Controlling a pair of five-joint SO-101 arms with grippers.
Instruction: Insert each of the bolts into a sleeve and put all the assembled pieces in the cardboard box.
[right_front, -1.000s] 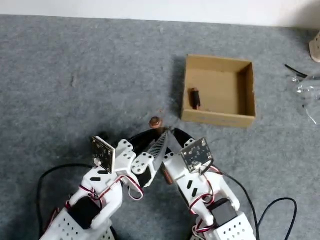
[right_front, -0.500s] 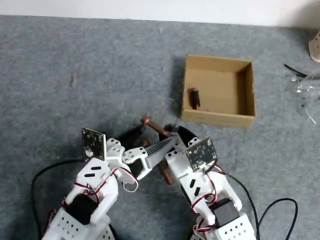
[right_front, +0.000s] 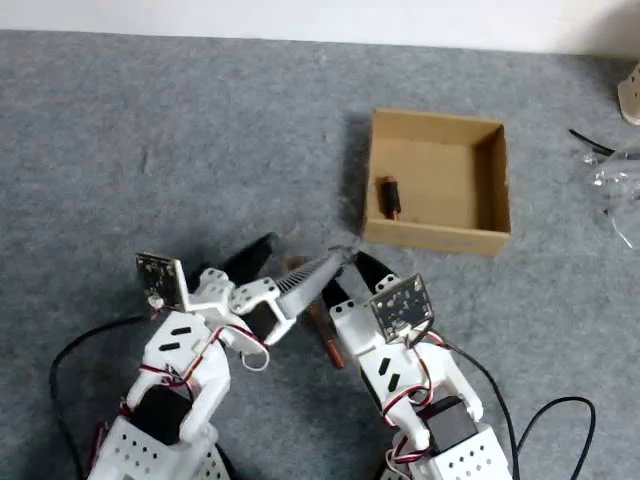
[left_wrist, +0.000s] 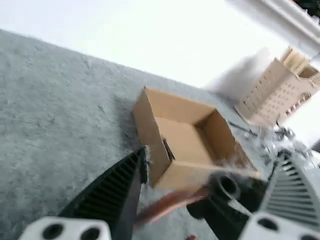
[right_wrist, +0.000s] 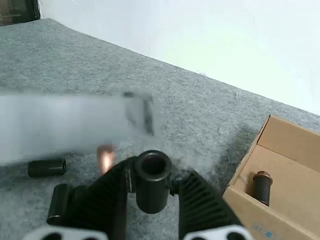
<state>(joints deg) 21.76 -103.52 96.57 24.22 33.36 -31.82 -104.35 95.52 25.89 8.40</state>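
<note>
One cardboard box (right_front: 436, 238), my reference for every entry below. One finished piece (right_front: 388, 196), bolt in sleeve, lies inside the box by a side wall, so I judge the task begun but far from done. One right gripper (right_wrist: 152, 186) sits just in front of the box's near wall, clamped on a black sleeve (right_wrist: 151, 172). The bore is left clear of the fingers, presumably so a bolt can be fed in. One left gripper (right_front: 308, 252) is a little farther from the box on that same side. Its jaws are wide apart around a copper bolt (left_wrist: 167, 202) that points at the held sleeve. The bolt is blurred, so I cannot tell whether it touches a finger or has entered the bore. One second bolt (right_front: 325, 338) lies on the carpet (right_front: 150, 120) farther back from the box, between the two arms, within reach of either. Two spare sleeves (right_wrist: 46, 168) (right_wrist: 59, 204) lie on the carpet beyond the held sleeve, well apart from the box, awaiting bolts.
</note>
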